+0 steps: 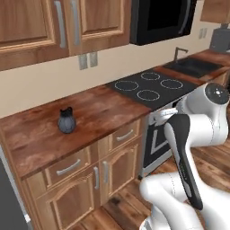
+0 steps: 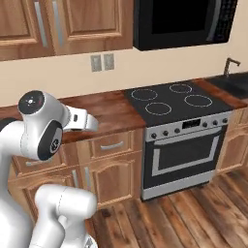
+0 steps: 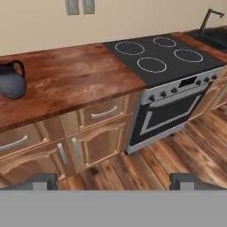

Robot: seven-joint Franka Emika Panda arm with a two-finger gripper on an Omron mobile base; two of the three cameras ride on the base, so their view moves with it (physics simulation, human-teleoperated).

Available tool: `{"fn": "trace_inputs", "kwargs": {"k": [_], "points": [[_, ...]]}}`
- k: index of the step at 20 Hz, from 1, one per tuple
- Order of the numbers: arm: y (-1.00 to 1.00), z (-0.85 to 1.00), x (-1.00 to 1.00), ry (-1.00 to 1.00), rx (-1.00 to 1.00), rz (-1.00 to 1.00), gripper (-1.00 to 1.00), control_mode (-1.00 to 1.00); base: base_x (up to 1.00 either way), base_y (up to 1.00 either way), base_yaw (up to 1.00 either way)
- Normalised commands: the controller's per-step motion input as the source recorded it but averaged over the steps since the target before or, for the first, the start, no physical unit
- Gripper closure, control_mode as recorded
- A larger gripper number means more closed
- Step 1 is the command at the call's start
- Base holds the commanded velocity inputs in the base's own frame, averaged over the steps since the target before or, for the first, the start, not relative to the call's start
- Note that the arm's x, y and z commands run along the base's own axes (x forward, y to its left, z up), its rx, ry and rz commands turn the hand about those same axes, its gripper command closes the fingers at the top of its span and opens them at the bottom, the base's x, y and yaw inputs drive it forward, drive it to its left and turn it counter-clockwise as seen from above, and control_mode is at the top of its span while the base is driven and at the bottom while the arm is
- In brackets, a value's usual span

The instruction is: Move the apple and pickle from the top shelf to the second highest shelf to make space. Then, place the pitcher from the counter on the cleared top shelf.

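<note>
The dark grey bulbous pitcher (image 1: 66, 121) stands upright on the red-brown counter (image 1: 103, 108), toward its left end. In the hand view the pitcher (image 3: 12, 80) sits at the left edge on the counter (image 3: 75, 75). My gripper (image 3: 115, 181) is open, its two fingertips (image 3: 42, 181) set wide apart with nothing between them. It hovers in front of the counter, well right of the pitcher and facing the cabinets. The apple, the pickle and both fridge shelves are out of view.
A black cooktop (image 1: 148, 85) with an oven (image 2: 186, 155) below adjoins the counter on the right. A microwave (image 1: 161, 18) hangs above it and a sink (image 1: 193, 67) lies farther right. Upper cabinets (image 1: 54, 27) overhang the counter. A dark fridge side (image 1: 6, 197) borders the left.
</note>
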Motion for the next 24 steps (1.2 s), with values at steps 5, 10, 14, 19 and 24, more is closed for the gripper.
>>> {"fn": "trace_inputs", "kwargs": {"k": [5,10,14,19,24], "points": [[0.00,0.00,0.00,0.00,0.00,0.00,-1.00,1.00,0.70,0.05,0.41],[0.00,0.00,0.00,0.00,0.00,0.00,-1.00,1.00,0.51,0.00,0.45],[0.00,0.00,0.00,0.00,0.00,0.00,-1.00,1.00,0.37,0.00,0.46],[0.00,0.00,0.00,0.00,0.00,0.00,-1.00,1.00,0.34,-0.03,0.47],[0.00,0.00,0.00,0.00,0.00,0.00,-1.00,1.00,0.17,-0.23,0.45]]}}
